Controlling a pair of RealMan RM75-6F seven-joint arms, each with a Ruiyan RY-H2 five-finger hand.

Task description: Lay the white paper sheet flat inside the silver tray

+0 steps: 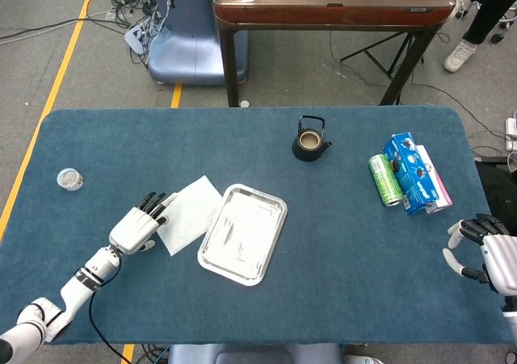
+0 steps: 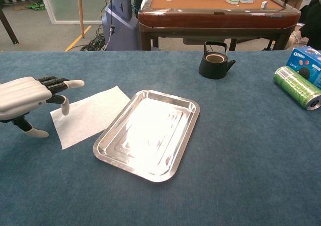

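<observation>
The white paper sheet (image 1: 191, 213) (image 2: 90, 115) lies flat on the blue table, just left of the silver tray (image 1: 269, 244) (image 2: 182, 149). One corner of the sheet reaches the tray's left rim. The tray holds nothing. My left hand (image 1: 136, 228) (image 2: 27, 100) hovers at the sheet's left edge, fingers spread and pointing toward it, holding nothing. My right hand (image 1: 487, 255) hovers near the table's right edge, far from the tray, fingers curved and apart, with nothing in it; the chest view does not show it.
A black teapot (image 1: 310, 140) (image 2: 215, 61) stands behind the tray. A green can (image 1: 385, 179) (image 2: 297, 87) and a blue box (image 1: 413, 173) (image 2: 306, 62) lie at the right. A small round container (image 1: 69, 178) sits far left. A brown table (image 1: 331, 1) stands beyond.
</observation>
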